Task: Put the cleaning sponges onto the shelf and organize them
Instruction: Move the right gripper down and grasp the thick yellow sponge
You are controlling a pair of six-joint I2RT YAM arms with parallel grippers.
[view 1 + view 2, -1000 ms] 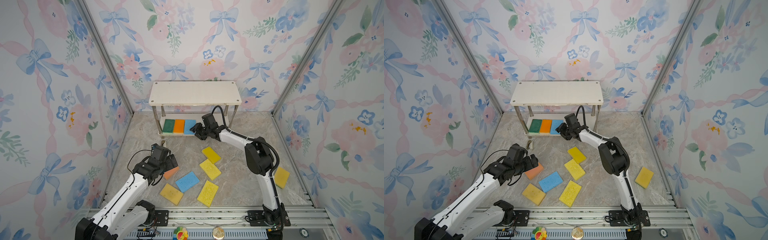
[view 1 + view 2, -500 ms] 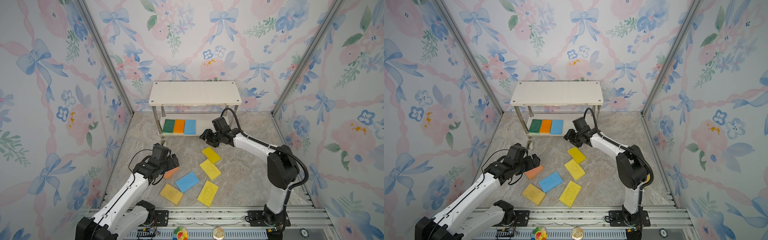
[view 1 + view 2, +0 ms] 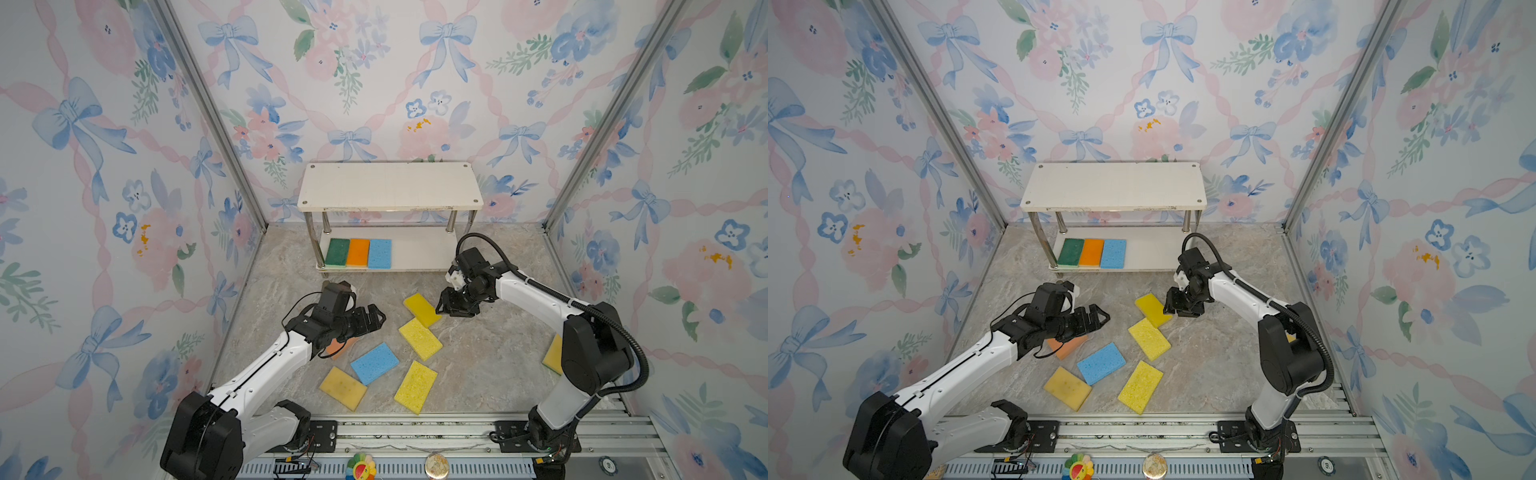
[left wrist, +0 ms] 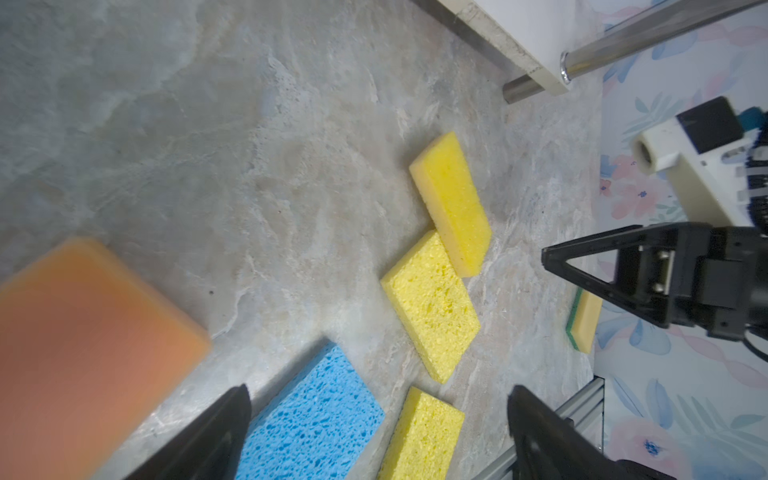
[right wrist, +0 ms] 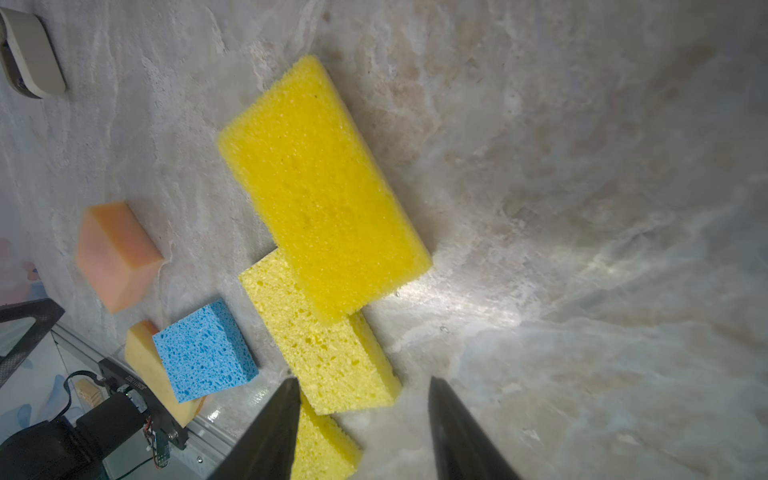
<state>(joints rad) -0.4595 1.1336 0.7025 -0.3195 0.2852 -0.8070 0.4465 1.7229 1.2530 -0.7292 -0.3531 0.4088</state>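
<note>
The shelf (image 3: 419,249) (image 3: 1150,249) stands at the back. A green, an orange (image 3: 358,252) and a blue sponge lie side by side on the left of its lower board; the top board is bare. On the floor lie several cleaning sponges: yellow ones (image 3: 422,309) (image 5: 324,187), a blue one (image 3: 374,363) (image 4: 307,419) and an orange one (image 3: 1069,345). My left gripper (image 3: 380,318) (image 4: 379,388) hovers open over the floor, just past the orange sponge. Open and holding nothing, my right gripper (image 3: 441,309) (image 5: 363,380) sits beside the farthest yellow sponge.
A yellow sponge with a green edge (image 3: 552,353) (image 4: 584,320) lies near the right wall, partly behind the right arm. Flowered walls close in the floor on three sides. A metal rail (image 3: 415,428) runs along the front edge.
My right gripper has drawn back from the shelf's lower board, leaving the blue sponge there, and come down beside the yellow sponge. My left gripper has edged right past the orange sponge.
</note>
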